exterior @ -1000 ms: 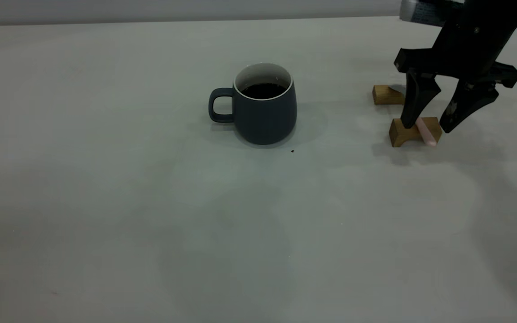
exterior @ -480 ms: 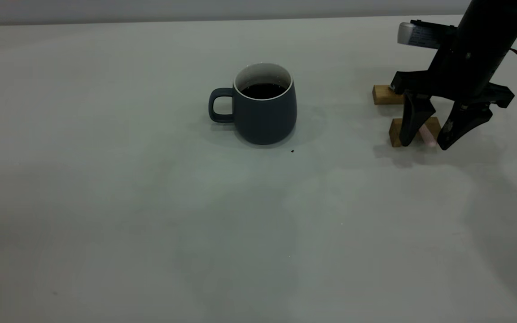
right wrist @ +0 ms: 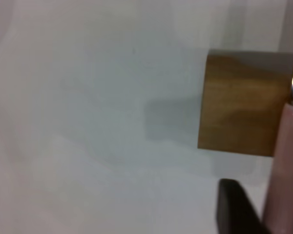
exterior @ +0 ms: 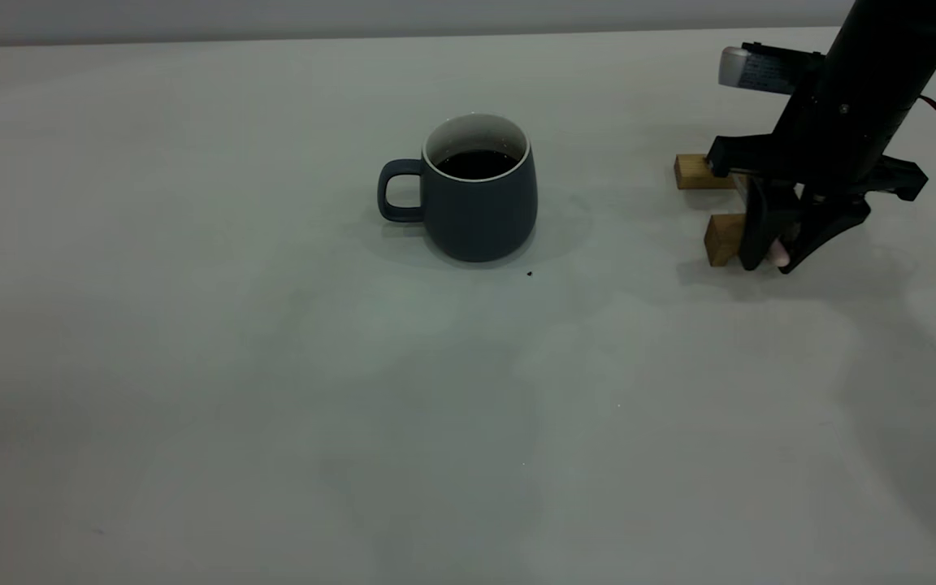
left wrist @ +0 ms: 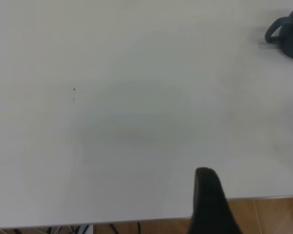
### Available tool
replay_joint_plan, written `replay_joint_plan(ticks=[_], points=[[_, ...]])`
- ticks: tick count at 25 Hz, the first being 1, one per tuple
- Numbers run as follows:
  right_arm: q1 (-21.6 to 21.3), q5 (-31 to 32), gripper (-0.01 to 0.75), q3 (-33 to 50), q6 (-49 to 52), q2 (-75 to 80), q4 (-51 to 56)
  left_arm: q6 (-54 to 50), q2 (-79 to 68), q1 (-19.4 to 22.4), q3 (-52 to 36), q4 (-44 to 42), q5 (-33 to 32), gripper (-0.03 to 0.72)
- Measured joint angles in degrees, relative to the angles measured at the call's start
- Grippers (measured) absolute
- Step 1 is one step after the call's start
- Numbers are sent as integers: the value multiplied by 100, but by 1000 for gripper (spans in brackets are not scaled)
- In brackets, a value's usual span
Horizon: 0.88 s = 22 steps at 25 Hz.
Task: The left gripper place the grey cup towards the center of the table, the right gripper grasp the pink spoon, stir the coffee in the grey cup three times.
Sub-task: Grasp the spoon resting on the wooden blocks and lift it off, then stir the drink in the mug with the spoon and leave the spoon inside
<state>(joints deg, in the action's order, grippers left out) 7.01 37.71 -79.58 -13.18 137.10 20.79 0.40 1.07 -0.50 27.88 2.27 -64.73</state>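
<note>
The table [exterior: 192,366] carries the cup [exterior: 480,207] of coffee [exterior: 476,164] near its middle. At the right, the right gripper [exterior: 778,258] clamps the spoon [exterior: 778,254] over the nearer of two wooden blocks [exterior: 724,238].

The exterior camera looks down at an angle across the table [exterior: 273,390]; the left wrist camera hangs back over its edge, sharing the grey cup [exterior: 476,191] (cropped at frame corner); the right wrist camera sits close above a wooden block [right wrist: 241,102].
</note>
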Motion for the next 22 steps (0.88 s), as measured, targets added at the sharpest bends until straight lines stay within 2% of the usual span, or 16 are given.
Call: replay_joint_plan(ticks=[1, 2, 12, 16, 22], points=[[0, 15, 171, 0, 0, 0, -7, 0, 0, 0, 0, 0, 0, 519], [0, 43, 145, 0, 0, 0, -26, 0, 0, 0, 0, 0, 0, 519], [-5, 718, 148, 0, 0, -559, -316, 0, 0, 0, 0, 0, 0, 519], [105, 1118, 148, -76, -289, -1056, 823, 0, 0, 0, 0, 0, 0, 519], [679, 2047, 148, -376, -654, -907, 3495, 0, 0, 0, 0, 0, 0, 519]])
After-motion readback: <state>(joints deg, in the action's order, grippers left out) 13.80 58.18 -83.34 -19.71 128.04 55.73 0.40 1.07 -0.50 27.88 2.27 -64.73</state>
